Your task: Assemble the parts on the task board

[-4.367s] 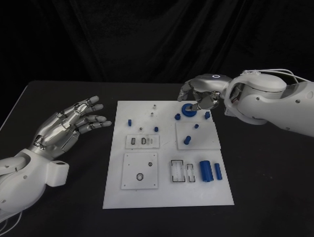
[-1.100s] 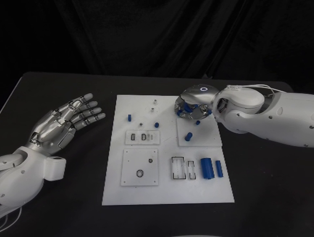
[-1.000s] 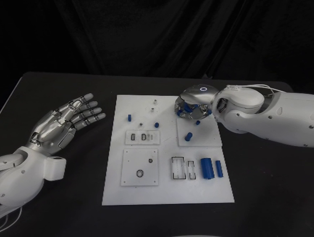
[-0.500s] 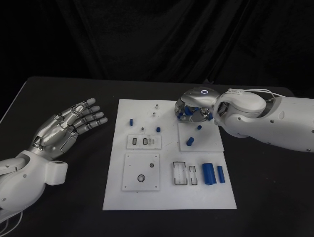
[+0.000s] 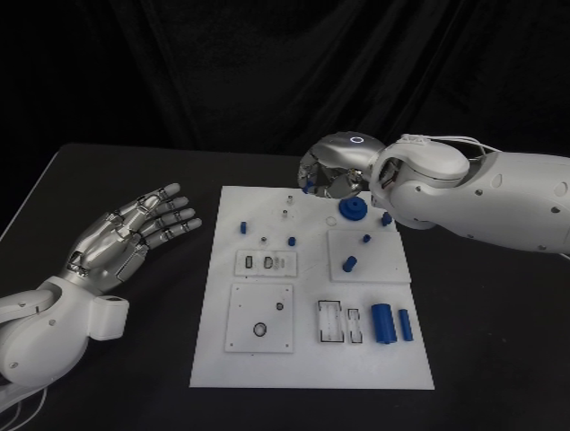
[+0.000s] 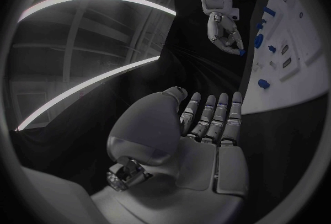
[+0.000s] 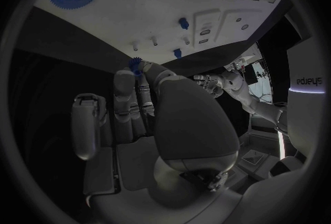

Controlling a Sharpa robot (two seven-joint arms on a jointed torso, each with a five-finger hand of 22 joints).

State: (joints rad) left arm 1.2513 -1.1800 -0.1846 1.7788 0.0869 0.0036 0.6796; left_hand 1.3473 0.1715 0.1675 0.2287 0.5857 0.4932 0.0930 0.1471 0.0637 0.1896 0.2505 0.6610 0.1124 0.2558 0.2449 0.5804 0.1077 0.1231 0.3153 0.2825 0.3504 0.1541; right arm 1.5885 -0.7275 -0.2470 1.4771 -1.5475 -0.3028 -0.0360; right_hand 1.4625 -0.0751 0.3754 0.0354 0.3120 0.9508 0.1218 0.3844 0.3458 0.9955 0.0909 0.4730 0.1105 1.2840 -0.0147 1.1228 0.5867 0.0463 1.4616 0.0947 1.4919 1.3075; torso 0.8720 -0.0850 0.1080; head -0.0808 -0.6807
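Hovering over the far edge of the task board [image 5: 313,359], the right hand [image 5: 330,171] has its fingers curled in, and the right wrist view shows a small blue gear-like part [image 7: 135,63] pinched at its fingertips [image 7: 143,72]. Just beside that hand, on the board's far right corner, lies a large blue gear [image 5: 352,209], free of any fingers. A short blue peg [image 5: 365,239] and a second blue peg [image 5: 349,264] stand in the raised square plate nearer the board's middle. Two blue cylinders [image 5: 381,324] lie side by side near the board's right edge, next to two rectangular slots [image 5: 328,320]. Two more small blue parts [image 5: 243,226] sit toward the board's left side. The left hand [image 5: 127,235] hovers above the black counter [image 5: 91,180] left of the board, apart from it, fingers spread and nothing in them; the left wrist view confirms the bare palm [image 6: 207,141].
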